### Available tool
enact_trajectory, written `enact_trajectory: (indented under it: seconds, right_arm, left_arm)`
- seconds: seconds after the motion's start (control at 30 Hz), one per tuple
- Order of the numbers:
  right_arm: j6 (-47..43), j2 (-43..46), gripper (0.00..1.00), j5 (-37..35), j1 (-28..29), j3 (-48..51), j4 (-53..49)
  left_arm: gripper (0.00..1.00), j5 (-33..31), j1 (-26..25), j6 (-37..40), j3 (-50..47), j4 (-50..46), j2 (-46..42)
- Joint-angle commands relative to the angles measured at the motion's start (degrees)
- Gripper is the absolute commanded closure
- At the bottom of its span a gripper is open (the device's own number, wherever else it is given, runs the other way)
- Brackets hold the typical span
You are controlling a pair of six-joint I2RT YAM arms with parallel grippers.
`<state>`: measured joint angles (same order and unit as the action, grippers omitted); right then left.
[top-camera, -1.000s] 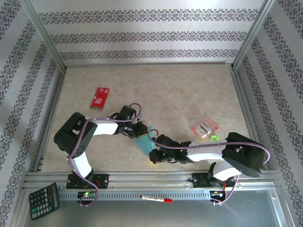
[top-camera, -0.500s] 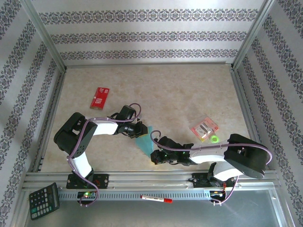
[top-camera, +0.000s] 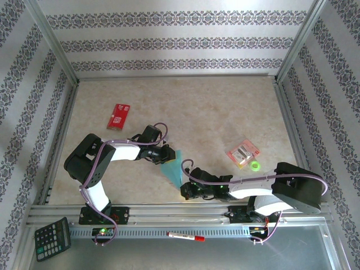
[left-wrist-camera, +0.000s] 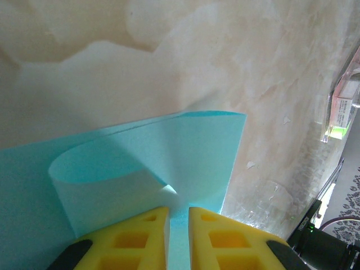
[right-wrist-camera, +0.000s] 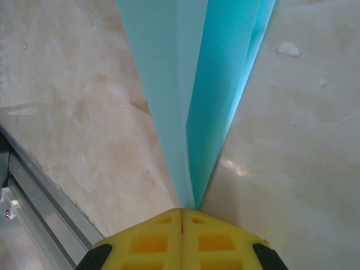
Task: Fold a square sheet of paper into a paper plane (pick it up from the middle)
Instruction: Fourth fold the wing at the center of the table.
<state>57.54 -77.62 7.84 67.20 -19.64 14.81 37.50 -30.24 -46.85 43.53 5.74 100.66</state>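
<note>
Because the square sheet of paper [top-camera: 171,166] is thin, light and easily creased, it is held over the desk [top-camera: 214,112] by its folds: left fingers [left-wrist-camera: 159,218] nearly closed on it, right fingers [right-wrist-camera: 173,220] fully closed on its narrow end.

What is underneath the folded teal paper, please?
Marbled tabletop shows beneath the teal paper, pinched at its narrow tip by the right gripper. The patch directly below its curled end, at the left gripper, is covered by the paper itself.
</note>
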Motion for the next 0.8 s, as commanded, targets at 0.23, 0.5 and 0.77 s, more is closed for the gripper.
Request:
enact_trajectory:
  seconds: [0.23,0.5,0.77]
  right_arm:
    - [-0.7,8.1,1.00,-0.1,-1.9,0.3,-8.6]
    - [-5.3,3.3,1.00,2.1,-5.8,-8.0,-7.1]
    - [-7.3,-8.2,1.00,4.6,-7.5,-14.8,-5.2]
  left_arm:
    - [0.82,-5.9,1.1,1.9,-1.1,-6.9,3.0]
    - [0.82,-5.9,1.1,1.8,-1.2,-6.6,2.9]
    - [0.82,-5.5,1.1,1.8,-0.8,-6.9,3.0]
